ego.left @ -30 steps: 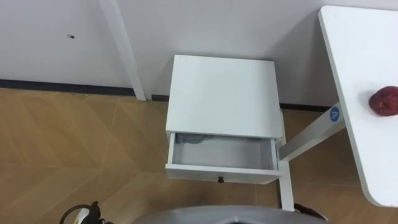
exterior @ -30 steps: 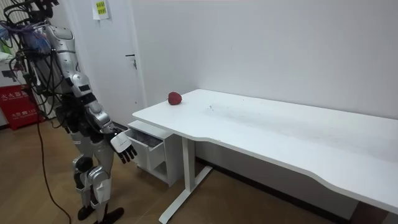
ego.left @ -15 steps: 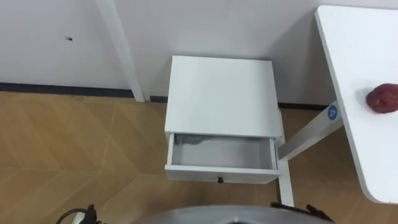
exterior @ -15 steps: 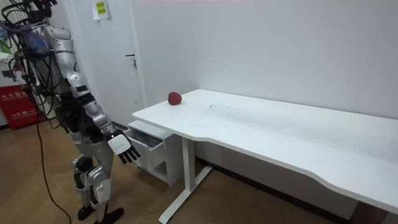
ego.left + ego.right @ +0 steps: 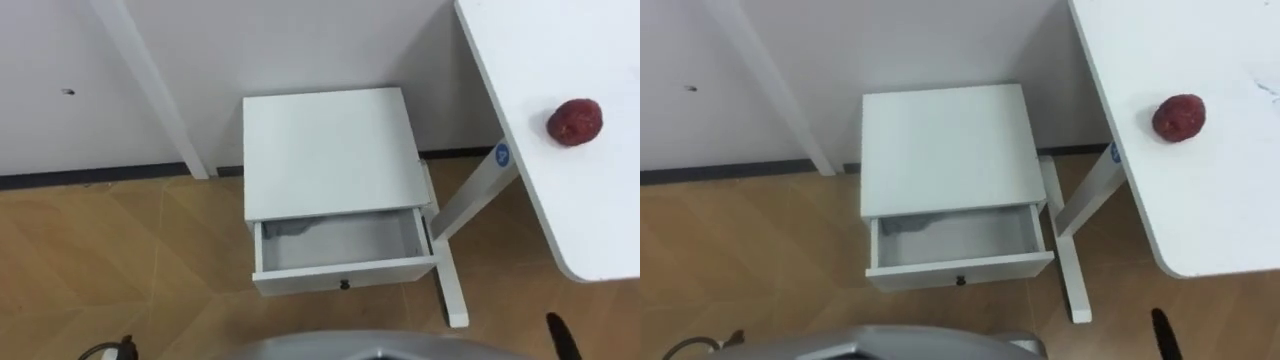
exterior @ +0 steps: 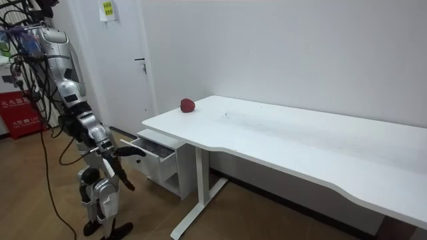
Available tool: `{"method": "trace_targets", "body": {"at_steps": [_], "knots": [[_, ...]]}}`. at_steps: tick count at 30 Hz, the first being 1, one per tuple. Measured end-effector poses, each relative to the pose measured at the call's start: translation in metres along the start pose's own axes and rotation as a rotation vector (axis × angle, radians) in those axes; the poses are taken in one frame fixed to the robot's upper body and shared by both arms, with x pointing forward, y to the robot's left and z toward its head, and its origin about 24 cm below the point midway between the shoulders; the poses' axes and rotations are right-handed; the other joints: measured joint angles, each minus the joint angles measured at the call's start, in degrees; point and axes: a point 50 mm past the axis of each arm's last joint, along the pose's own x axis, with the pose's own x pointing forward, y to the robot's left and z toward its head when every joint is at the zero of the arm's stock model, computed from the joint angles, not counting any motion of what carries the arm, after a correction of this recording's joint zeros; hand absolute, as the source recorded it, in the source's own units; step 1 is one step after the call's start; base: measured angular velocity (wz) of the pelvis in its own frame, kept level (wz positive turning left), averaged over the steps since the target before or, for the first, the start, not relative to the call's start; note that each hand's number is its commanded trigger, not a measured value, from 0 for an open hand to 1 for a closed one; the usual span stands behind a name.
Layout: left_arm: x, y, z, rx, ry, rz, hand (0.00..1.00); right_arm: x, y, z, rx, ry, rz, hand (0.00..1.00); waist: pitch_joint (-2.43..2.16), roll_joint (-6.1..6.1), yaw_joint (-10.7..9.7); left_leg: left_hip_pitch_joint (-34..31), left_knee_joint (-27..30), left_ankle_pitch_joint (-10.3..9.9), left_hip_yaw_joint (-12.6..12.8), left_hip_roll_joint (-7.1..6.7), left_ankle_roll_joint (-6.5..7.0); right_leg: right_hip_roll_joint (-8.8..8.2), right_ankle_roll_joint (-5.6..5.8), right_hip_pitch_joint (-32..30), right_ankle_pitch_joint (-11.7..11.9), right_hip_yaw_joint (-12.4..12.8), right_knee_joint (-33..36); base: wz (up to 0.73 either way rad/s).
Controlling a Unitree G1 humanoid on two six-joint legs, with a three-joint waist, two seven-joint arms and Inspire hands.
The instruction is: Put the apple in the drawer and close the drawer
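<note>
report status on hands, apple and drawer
right hand low, in front of cabinet. apple on table, untouched. drawer open, looks empty; nothing blocking it.

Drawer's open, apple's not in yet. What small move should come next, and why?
Probably raise the right robot hand toward the apple: it lies on the table near the edge, to the robot's right, while the drawer stands open and empty and that hand hangs low.
</note>
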Motion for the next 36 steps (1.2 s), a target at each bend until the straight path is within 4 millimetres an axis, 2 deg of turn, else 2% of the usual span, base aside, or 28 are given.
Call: {"method": "trace_targets", "body": {"at_steps": [4,8,14,16,18,19,23,27,31,34,36], "knots": [[0.001,0.002,0.002,-0.001,-0.006,-0.006,0.0,0.0,0.01,0.0,0.11,0.006,-0.012,0.0,-0.25,-0.49,-0.3,-0.7,0.3,0.0,0.4,-0.01,0.01,-0.1,0.0,-0.9,0.0,0.0,0.1,-0.05],[0.002,0.011,0.0,0.01,-0.003,0.012,0.0,-0.002,0.03,0.004,0.137,-0.013,0.034,0.0,-0.15,-1.13,-1.0,-1.0,0.5,0.0,0.6,0.07,0.01,-0.07,-0.04,-1.0,0.0,0.0,0.0,-0.01],[0.002,0.018,0.007,-0.007,-0.045,0.042,0.0,-0.015,0.072,0.032,0.261,-0.115,0.134,0.0,-0.01,-1.26,-1.2,-1.3,0.3,0.0,0.8,0.07,0.01,-0.05,-0.03,-1.2,0.1,0.0,-0.1,0.0],[0.002,0.021,0.012,-0.012,-0.076,0.055,0.0,-0.024,0.091,0.042,0.287,-0.152,0.183,0.0,-0.24,-1.38,-1.3,-2.0,0.4,0.0,0.8,0.06,0.02,-0.03,-0.03,-1.9,0.1,0.2,0.1,-0.02],[0.001,0.022,0.011,-0.013,-0.081,0.058,0.0,-0.034,0.108,0.049,0.301,-0.177,0.234,0.0,0.01,-1.34,-1.3,-2.1,0.6,0.0,1.1,0.07,0.02,-0.03,-0.03,-1.8,0.1,0.4,0.1,-0.05],[0.001,0.022,0.012,-0.013,-0.087,0.059,0.0,-0.038,0.117,0.053,0.313,-0.189,0.254,0.0,0.0,-1.34,-1.7,-2.0,0.6,0.0,1.1,0.07,0.02,-0.04,-0.03,-1.7,0.1,0.5,0.1,0.0],[0.001,0.021,0.012,-0.014,-0.103,0.058,0.0,-0.048,0.139,0.061,0.345,-0.209,0.268,0.0,0.2,-1.85,-2.1,-1.9,0.6,0.0,1.0,0.08,0.02,-0.03,-0.03,-1.2,0.1,0.3,-0.1,0.01],[0.001,0.021,0.012,-0.012,-0.103,0.055,0.0,-0.07,0.161,0.078,0.271,-0.348,0.314,0.0,0.28,-2.07,-2.2,-2.0,0.4,0.0,0.6,0.09,0.02,0.01,-0.03,-1.4,0.1,0.2,-0.1,0.04],[0.0,0.02,0.008,-0.011,-0.095,0.051,0.0,-0.089,0.177,0.09,0.11,-0.544,0.361,0.0,0.2,-1.79,-2.1,-2.9,0.6,0.0,0.5,0.08,0.02,-0.03,-0.03,-2.2,0.1,0.0,-0.1,0.02],[-0.001,0.018,0.008,-0.002,-0.097,0.045,0.0,-0.096,0.185,0.088,-0.025,-0.639,0.376,0.0,0.14,-1.76,-2.0,-2.8,0.6,0.0,0.5,0.1,0.02,0.0,-0.03,-2.1,0.1,0.0,-0.2,0.0],[0.0,0.017,0.01,0.007,-0.106,0.041,0.0,-0.1,0.189,0.084,-0.117,-0.71,0.38,0.0,0.13,-1.68,-1.1,-2.7,0.7,0.0,0.7,0.1,0.02,0.0,-0.03,-2.2,0.1,0.3,-0.2,-0.06]]}}
